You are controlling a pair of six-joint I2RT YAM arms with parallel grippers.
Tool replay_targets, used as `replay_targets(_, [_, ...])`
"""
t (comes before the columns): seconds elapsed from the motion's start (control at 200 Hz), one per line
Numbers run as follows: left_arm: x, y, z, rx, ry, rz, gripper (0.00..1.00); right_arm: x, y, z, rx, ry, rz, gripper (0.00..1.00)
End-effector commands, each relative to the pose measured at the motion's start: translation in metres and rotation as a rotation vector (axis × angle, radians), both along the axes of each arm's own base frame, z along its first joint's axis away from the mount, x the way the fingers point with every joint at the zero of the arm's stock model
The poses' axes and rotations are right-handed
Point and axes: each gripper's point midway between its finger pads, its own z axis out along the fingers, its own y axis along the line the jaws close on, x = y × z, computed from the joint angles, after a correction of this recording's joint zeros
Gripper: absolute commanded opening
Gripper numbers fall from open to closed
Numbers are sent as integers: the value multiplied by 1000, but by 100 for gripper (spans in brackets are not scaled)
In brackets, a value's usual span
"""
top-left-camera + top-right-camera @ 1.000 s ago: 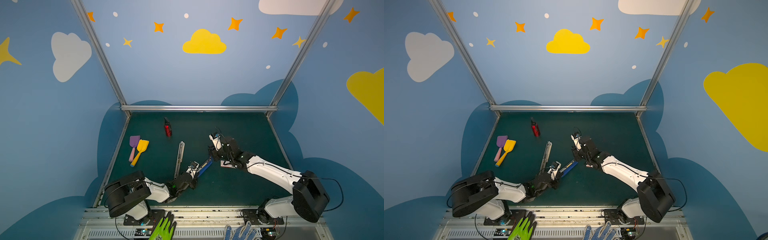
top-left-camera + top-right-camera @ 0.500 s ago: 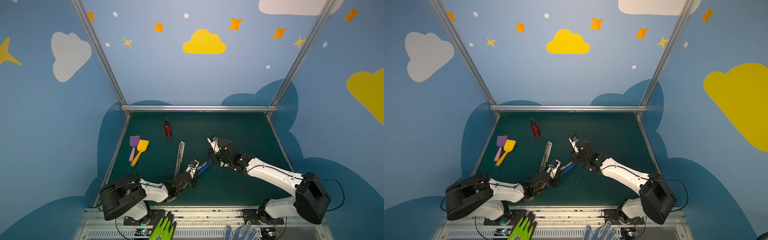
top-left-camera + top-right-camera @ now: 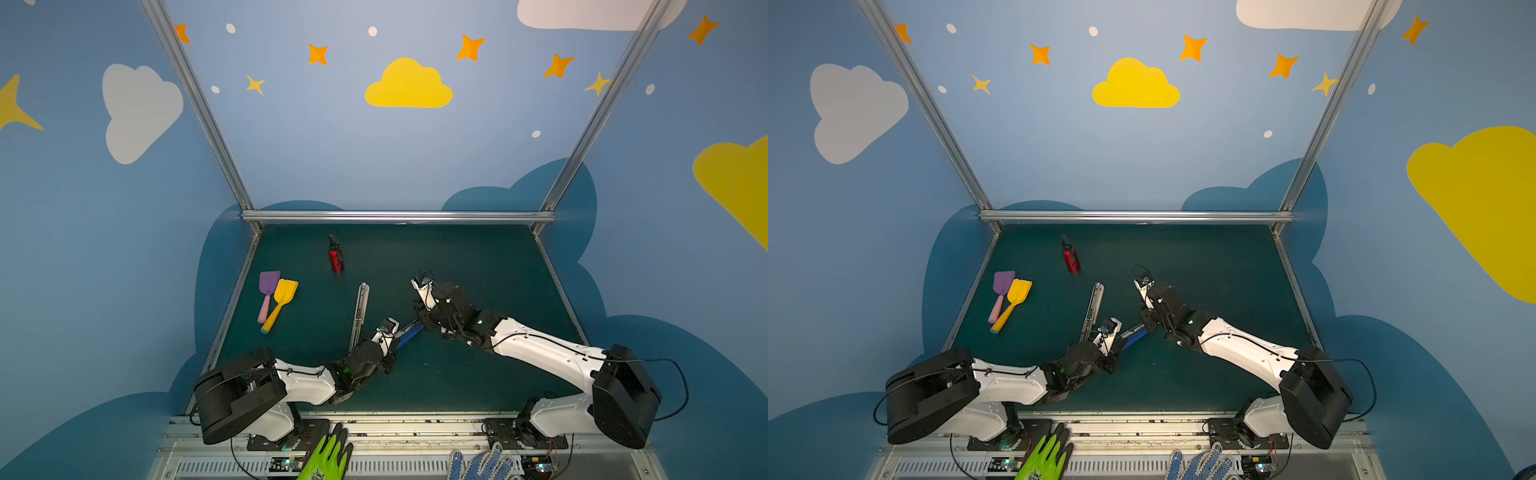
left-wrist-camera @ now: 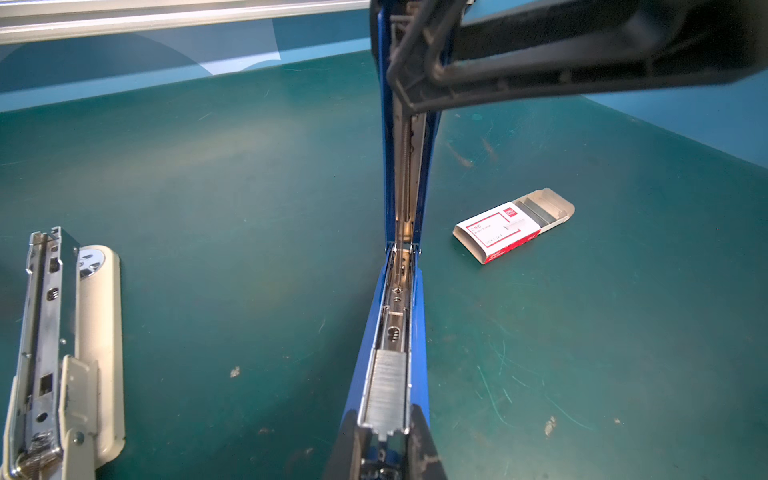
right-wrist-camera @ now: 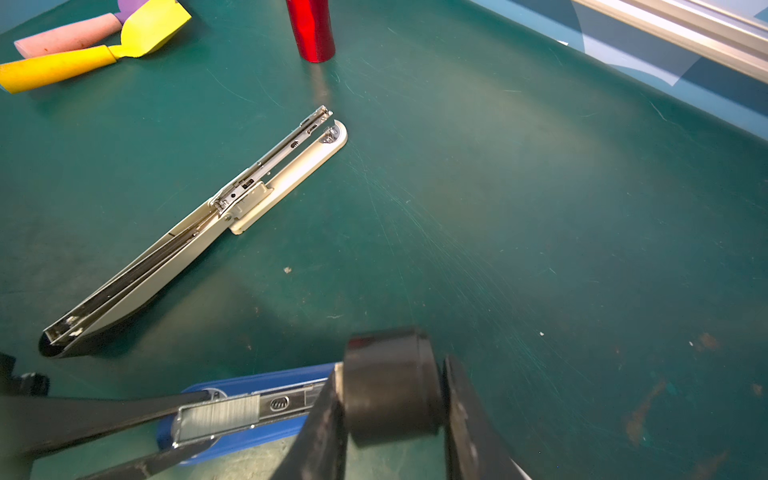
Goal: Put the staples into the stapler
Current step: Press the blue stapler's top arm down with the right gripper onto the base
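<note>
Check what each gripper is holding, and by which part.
Both hold the open blue metal stapler: left gripper clamps the front end of its staple-loaded base; right gripper grips the raised lid's black tip.

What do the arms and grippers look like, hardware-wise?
Matched: left arm and right arm have white links, black joint housings, thin black cables along the links, green lights near the wrists. Black fingers and white camera mounts on left gripper and right gripper.

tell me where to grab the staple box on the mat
Grip the staple box across the long edges of its white sleeve, coming straight down. It lies flat on the mat, and the tray sticks out one end, so an end-to-end pinch would likely close it.
</note>
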Motion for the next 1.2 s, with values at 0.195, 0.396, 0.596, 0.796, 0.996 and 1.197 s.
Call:
replay_targets(0.195, [10, -27, 52, -153, -70, -30, 4, -82, 61, 1, 178, 266, 252, 27])
replay_targets(0.396, [11, -26, 56, -162, -72, -26, 4, -87, 67, 3, 178, 263, 268, 27])
replay_targets(0.596, [12, -28, 63, -165, -82, -31, 4, -89, 69, 4, 178, 261, 274, 26])
replay_targets(0.796, [13, -32, 69, -163, -88, -43, 4, -92, 71, 6, 180, 260, 285, 26])
replay_targets(0.996, [14, -32, 74, -170, -95, -45, 4, -95, 72, 8, 182, 257, 293, 27])
replay_targets(1.197, [14, -32, 76, -168, -96, -43, 4, -100, 74, 8, 177, 263, 305, 32])
